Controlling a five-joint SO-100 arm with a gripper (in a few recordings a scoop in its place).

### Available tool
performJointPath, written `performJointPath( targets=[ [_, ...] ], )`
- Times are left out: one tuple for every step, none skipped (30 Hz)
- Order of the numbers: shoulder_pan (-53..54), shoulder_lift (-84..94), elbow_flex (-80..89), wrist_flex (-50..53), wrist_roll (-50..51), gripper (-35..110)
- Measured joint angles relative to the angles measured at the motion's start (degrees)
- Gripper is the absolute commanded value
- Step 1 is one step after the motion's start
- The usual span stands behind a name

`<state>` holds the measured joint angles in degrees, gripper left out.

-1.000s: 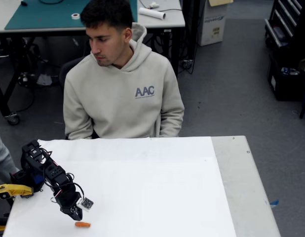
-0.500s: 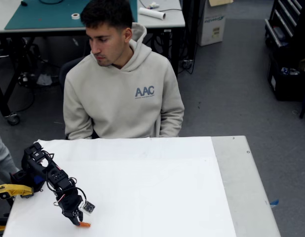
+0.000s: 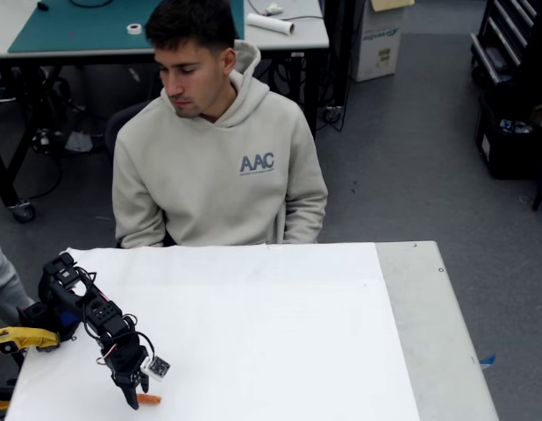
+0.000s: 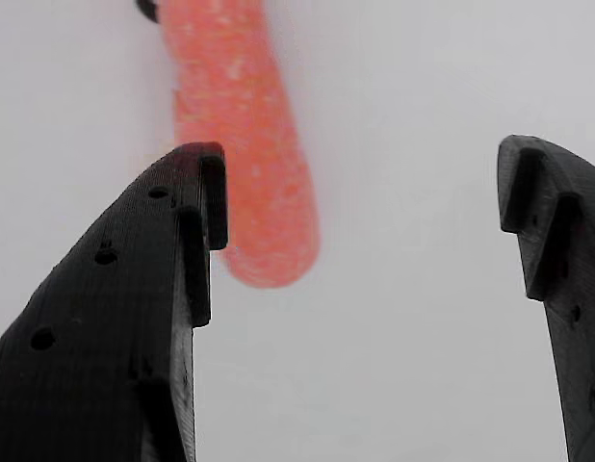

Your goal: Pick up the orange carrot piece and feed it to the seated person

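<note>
Near the left front corner of the white table top (image 3: 280,333), my black two-finger claw (image 3: 131,399) now stands lower than it did a second ago, its tips down at the surface where before they hung above it. The small orange stubby carrot piece (image 3: 148,399) has not moved; it lies flat on the table, and in the fixed view my tip is touching or just beside its left end.

In the wrist view my claw (image 4: 360,231) is partly open. The carrot piece (image 4: 245,144) lies against the inner edge of the left finger (image 4: 134,318), with only its rounded end reaching into the gap, well apart from the right finger. I judge the descent done and the closing not yet begun; a slight shift would seat more of the piece between the jaws.

Beyond the far edge sits the seated person in a light beige-grey hoodie (image 3: 218,167), head turned towards me. The table between us is bare white. A yellow clamp part (image 3: 21,338) sits at my base, left, out of the way.
</note>
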<state>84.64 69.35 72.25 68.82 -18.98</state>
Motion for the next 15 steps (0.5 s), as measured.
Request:
performJointPath(
  targets=[
    [0.0, 0.0, 0.0, 0.0, 0.0, 21],
    [0.0, 0.0, 0.0, 0.0, 0.0, 21],
    [0.18, -0.44, 0.0, 0.0, 0.26, 21],
    [0.26, -1.32, 0.0, 0.0, 0.35, 21],
    [0.18, -2.29, -0.09, 0.0, 0.35, 21],
    [0.09, -3.43, -0.09, 0.0, 0.35, 21],
    [0.09, -4.13, -0.09, 0.0, 0.0, 21],
    [0.09, -4.57, -0.09, 0.0, 0.09, 21],
    [0.09, -4.92, -0.09, 0.0, 0.26, 21],
    [0.09, -5.19, -0.09, 0.0, 0.26, 21],
    [0.09, -5.71, -0.18, 0.0, 0.26, 21],
    [0.09, -5.89, -0.18, 0.0, 0.26, 21],
    [0.09, -5.89, -0.18, 0.0, 0.26, 21],
    [0.09, -5.89, -0.18, 0.0, 0.26, 21],
    [0.09, -5.89, -0.18, 0.0, 0.35, 21]
  ],
)
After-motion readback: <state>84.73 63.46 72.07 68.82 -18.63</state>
